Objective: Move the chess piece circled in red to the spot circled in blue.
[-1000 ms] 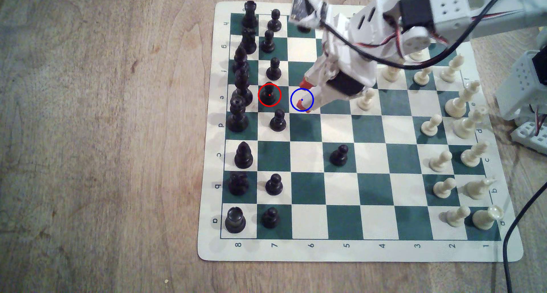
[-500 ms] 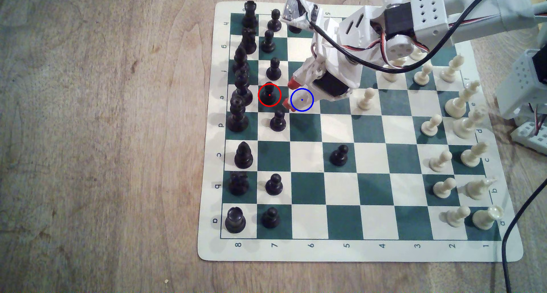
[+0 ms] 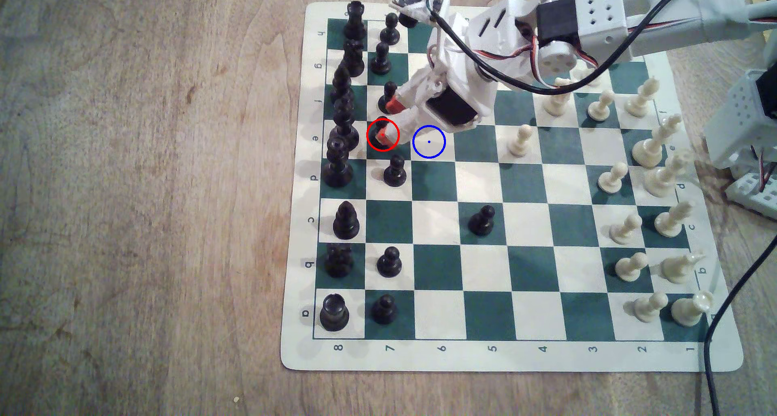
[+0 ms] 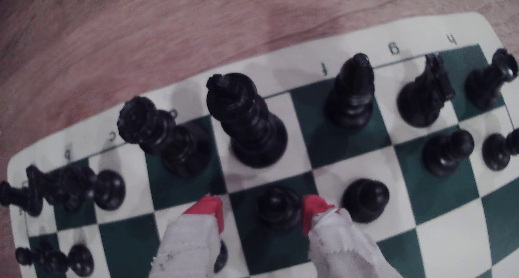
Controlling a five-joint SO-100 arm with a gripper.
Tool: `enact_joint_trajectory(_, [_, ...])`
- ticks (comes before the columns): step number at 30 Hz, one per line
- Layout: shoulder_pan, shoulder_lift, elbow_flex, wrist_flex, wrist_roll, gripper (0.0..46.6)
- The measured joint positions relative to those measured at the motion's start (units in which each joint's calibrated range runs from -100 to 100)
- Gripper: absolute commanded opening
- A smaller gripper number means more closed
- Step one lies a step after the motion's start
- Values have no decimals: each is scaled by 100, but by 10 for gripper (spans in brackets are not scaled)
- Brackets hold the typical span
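Over the dark green square ringed in red, the white gripper with red-taped fingertips (image 3: 389, 119) now straddles the small matte black pawn with a ball head and flared round base (image 3: 379, 126); half a second ago its tips hung just beside the blue ring, and a second ago one tip lay inside it. The jaws stand apart, and in the wrist view the pawn (image 4: 278, 206) sits between the two red tips (image 4: 310, 212), one close against its side and the other with a clear gap, so nothing is gripped. The pawn stands upright on its own square, unmoved across all three moments. Just beside it, towards the exterior view's right, the cream-white square marked with a thin blue ring and centre dot (image 3: 429, 141) is bare now. Frayed white cloth wraps the fingers behind the glossy red tape. The flexible cream-and-green chess mat with rounded corners (image 3: 504, 357) lies flat on the grained wooden tabletop (image 3: 147, 189). Tall turned black back-row pieces (image 3: 342, 117) line the mat's edge at the exterior view's left.
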Motion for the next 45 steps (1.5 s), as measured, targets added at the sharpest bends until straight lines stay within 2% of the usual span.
enact_joint_trajectory(29, [-29, 595, -587, 0, -68, 146])
enact_joint_trajectory(39, [-52, 687, -660, 135, -68, 109])
enact_joint_trajectory(45, [-103, 695, -660, 175, -68, 34])
